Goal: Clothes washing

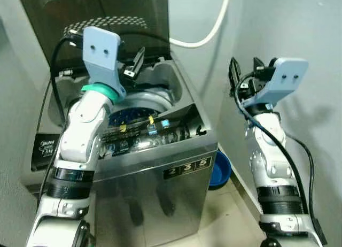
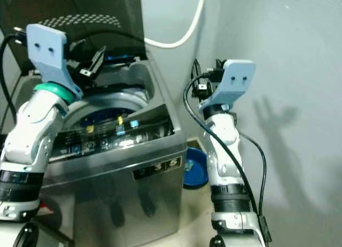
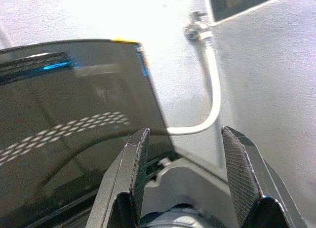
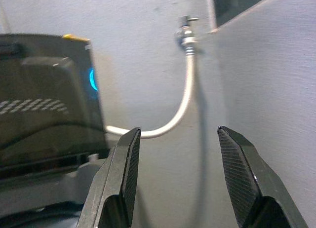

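A steel-fronted top-loading washing machine point(image 1: 160, 188) stands before me with its dark lid point(image 1: 96, 12) raised against the wall. Its round drum opening point(image 1: 141, 102) is uncovered, and the inside looks dark blue; I cannot tell what lies in it. My left gripper point(image 1: 134, 65) hangs over the back of the opening, open, with nothing between its fingers point(image 3: 133, 173). My right gripper point(image 1: 245, 68) is raised to the right of the machine, beside the wall, open and holding nothing.
A white hose point(image 1: 211, 33) curves from a wall tap point(image 4: 185, 33) down behind the machine. A blue basin point(image 1: 220, 169) sits on the floor between the machine and the right wall. The control panel point(image 1: 144, 132) runs along the machine's front edge.
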